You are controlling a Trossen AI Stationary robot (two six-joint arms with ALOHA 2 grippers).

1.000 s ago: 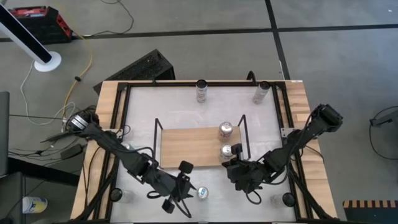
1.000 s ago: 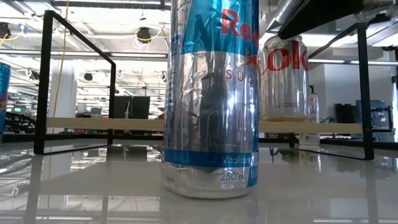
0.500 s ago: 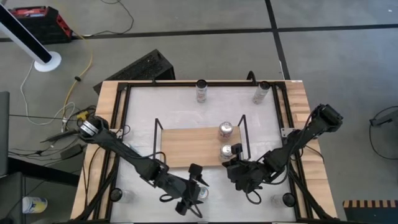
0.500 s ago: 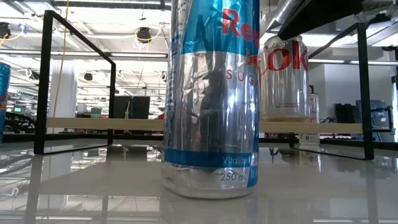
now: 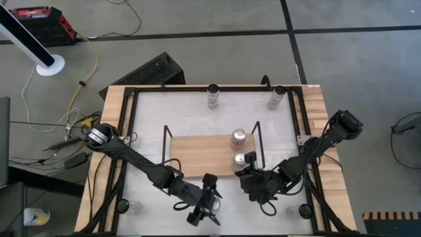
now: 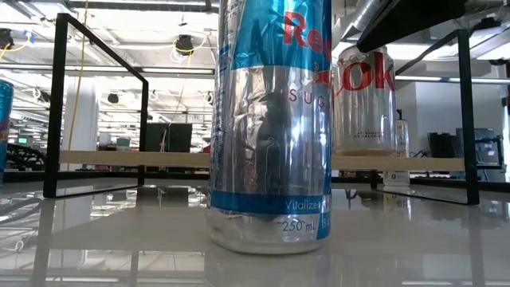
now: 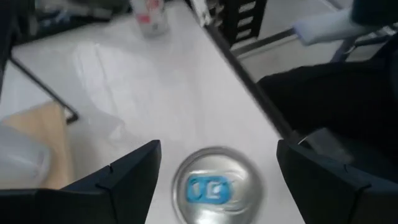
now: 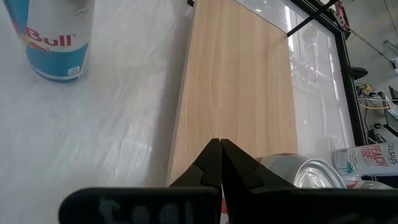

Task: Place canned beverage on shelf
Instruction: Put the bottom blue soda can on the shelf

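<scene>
- Two cans (image 5: 239, 137) stand on the shelf (image 5: 200, 155), at its right end.
- Blue can (image 5: 214, 203) stands on the table (image 5: 191, 112) just in front of the shelf.
- Left gripper (image 5: 212, 203) is spread wide around the blue can, not clamping it.
- Right gripper (image 5: 242, 176), fingers pressed together and empty, sits by the shelf's front right corner.

Grey concrete floor (image 5: 197, 39) w/ dark seam lines. Red box (image 5: 39, 21) far left, white fan base (image 5: 50, 64) near it, black crate (image 5: 152, 70) by table's far-left corner. Ceiling strip lights (image 6: 127, 69) beyond.
</scene>
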